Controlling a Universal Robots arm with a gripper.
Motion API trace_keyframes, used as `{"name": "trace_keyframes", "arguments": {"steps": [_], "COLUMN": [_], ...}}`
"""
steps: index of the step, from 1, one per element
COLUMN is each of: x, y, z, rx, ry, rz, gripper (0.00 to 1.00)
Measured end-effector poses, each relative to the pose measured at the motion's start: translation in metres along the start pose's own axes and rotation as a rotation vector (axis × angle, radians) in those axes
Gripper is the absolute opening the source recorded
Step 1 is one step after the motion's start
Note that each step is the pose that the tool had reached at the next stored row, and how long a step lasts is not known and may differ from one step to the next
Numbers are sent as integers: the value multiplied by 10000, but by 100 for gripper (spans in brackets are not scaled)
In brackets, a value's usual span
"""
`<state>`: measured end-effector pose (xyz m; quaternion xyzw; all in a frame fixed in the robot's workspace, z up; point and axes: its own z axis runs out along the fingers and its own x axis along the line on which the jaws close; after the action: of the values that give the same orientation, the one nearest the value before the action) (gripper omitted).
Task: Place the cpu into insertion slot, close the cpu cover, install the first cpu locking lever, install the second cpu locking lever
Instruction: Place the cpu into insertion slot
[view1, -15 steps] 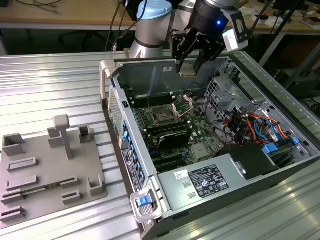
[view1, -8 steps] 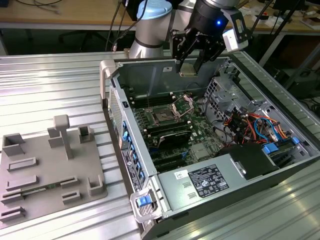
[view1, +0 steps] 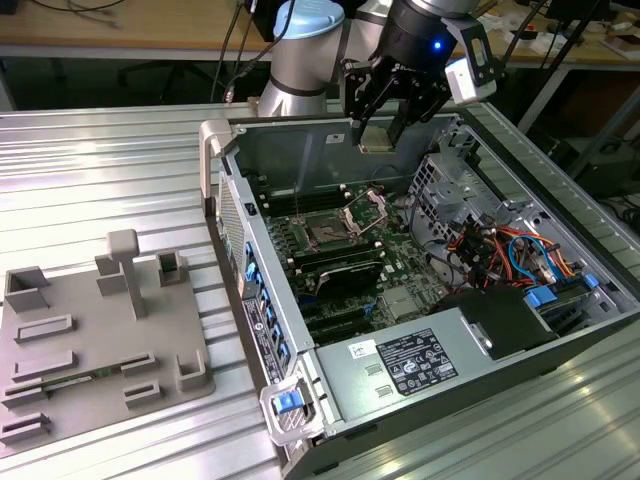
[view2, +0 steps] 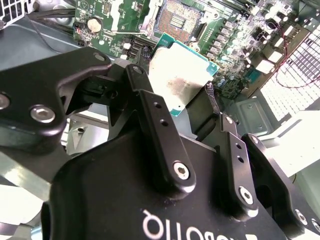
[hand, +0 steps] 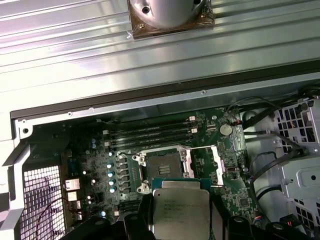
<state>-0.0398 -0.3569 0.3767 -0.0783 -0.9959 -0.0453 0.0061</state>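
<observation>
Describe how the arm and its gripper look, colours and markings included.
The arm is silver-grey tubing with a pale blue joint cap. Its black wrist carries a small blue light and a white box. The gripper is black, with jointed linkage fingers, silver bolts and white lettering.

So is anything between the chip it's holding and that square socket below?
No. In the exterior view the tool holds the cpu in open air above the insertion slot; the cpu cover stands raised beside it, not across it.
</observation>
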Motion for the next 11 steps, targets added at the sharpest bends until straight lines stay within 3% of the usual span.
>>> {"name": "trace_keyframes", "arguments": {"steps": [2, 6, 11], "x": [0, 0, 0], "y": [0, 0, 0], "z": [0, 0, 0], "rx": [-1, -14, -16], "ry": [-9, -64, -74], "rz": [97, 710, 825], "gripper": [55, 55, 55]}}
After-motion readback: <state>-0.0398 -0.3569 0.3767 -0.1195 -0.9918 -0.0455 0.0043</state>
